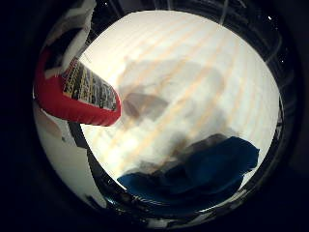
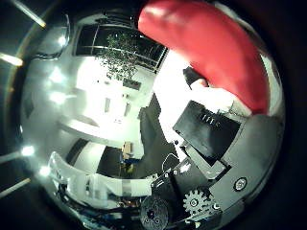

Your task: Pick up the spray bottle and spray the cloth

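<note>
The red spray bottle [image 1: 60,100] with a printed label is close to my palm in the little finger side view, above the white table [image 1: 203,58]. A white and black part of my right hand [image 1: 70,41] lies across the bottle, curled round it. The thumb side view shows the bottle's red body [image 2: 206,43] against the black and white hand parts [image 2: 206,129]. A dark blue cloth [image 1: 198,169] lies crumpled on the table, below and away from the bottle.
The bottle and hand cast a shadow [image 1: 154,92] on the table between bottle and cloth. The table's edge [image 1: 97,169] runs beside the cloth. The thumb side view looks out into a room with windows [image 2: 110,43] and furniture.
</note>
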Robot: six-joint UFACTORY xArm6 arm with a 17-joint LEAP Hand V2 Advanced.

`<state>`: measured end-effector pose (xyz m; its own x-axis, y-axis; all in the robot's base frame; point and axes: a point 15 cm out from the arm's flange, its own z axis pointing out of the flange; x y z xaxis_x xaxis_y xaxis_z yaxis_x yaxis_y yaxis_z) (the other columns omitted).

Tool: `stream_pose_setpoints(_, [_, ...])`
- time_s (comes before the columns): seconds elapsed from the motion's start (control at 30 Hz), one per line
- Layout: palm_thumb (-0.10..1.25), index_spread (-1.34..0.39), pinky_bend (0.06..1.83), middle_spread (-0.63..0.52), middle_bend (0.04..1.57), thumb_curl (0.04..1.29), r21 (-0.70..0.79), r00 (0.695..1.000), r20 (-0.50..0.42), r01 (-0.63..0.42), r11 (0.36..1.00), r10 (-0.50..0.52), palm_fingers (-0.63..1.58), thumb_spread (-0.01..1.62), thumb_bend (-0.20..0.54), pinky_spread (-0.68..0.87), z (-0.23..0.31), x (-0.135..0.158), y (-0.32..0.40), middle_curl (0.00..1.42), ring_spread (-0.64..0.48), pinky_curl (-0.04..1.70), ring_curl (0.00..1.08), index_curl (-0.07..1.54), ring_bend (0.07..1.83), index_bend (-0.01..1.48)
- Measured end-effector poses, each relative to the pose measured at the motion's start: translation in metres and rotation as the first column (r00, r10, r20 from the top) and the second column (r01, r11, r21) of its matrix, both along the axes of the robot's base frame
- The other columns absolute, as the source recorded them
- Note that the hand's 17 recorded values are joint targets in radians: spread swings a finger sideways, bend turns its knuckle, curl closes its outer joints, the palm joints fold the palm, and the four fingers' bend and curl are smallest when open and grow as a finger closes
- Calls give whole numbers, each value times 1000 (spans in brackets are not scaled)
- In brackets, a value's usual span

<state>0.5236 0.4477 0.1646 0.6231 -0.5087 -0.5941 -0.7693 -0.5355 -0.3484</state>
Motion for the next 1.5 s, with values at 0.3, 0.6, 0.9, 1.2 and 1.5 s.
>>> stream_pose_setpoints(0.3, [927,-224,1038,-94,1355,901,-3,1000,-28,4,1000,-4,1176,697,-25,-217,-22,-2,0,631,-159,1219,584,768,1475,1095])
stream_pose_setpoints(0.6, [893,-256,1031,-91,1297,813,-8,1000,-30,-5,1000,5,1177,786,-25,-244,-30,-4,0,608,-159,1113,560,764,1446,963])
stream_pose_setpoints(0.9, [767,-354,1001,-122,1022,646,-17,999,-28,-21,1000,20,970,871,-34,-421,-33,-6,-2,527,-157,838,480,688,1255,461])
stream_pose_setpoints(1.2, [631,-414,725,-89,622,430,-74,998,-9,-66,995,66,167,1019,-35,-82,-41,-11,-8,414,-116,708,362,584,916,320])
stream_pose_setpoints(1.5, [581,-326,485,6,359,340,-79,997,-25,-81,994,79,81,999,-29,378,-40,-15,-11,327,76,479,233,439,561,207])
